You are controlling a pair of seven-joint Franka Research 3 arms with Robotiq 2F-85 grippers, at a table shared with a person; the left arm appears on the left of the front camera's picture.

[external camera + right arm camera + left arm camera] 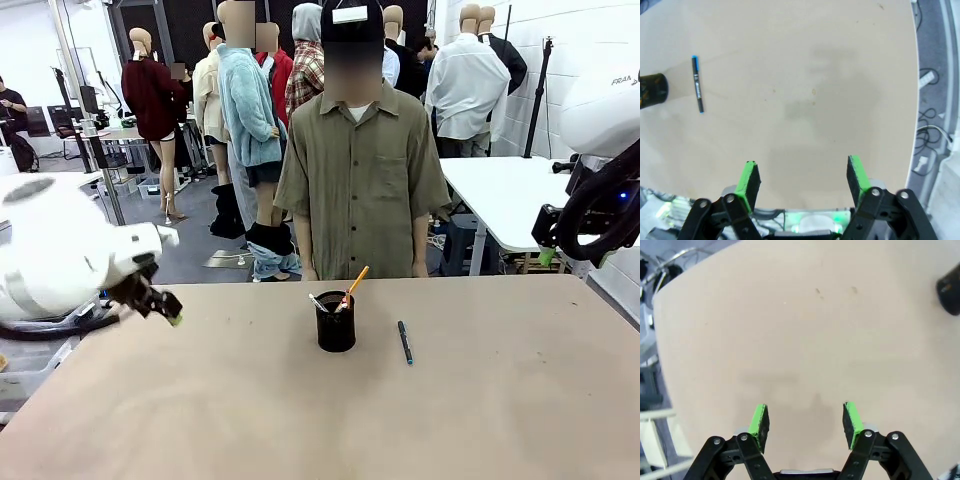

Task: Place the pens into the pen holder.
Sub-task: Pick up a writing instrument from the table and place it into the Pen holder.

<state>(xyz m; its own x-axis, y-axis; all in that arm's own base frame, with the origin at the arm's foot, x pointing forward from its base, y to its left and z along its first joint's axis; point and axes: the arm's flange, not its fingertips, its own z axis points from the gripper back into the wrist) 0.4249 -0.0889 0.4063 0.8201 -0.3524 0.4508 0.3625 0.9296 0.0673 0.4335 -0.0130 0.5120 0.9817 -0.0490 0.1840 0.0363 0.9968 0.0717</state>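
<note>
Place: we're in a robotics lab, open floor.
Foreground: white robot arm (55, 250) lower left, another arm (605, 130) upper right, flanking our tan table (250, 420).
Right: white bench (500, 185), painted brick wall (565, 40).
Upper left: kit-laden desk (120, 133), someone seated (12, 105).
Floor: loose cables (935, 120).

In the left wrist view the pen holder (951, 289) is cut by the right edge; in the right wrist view the left edge cuts it. In the front view it hides the lower ends of the yellow-orange pencil (355, 282) and thin silver-white pen (318, 302).
</note>
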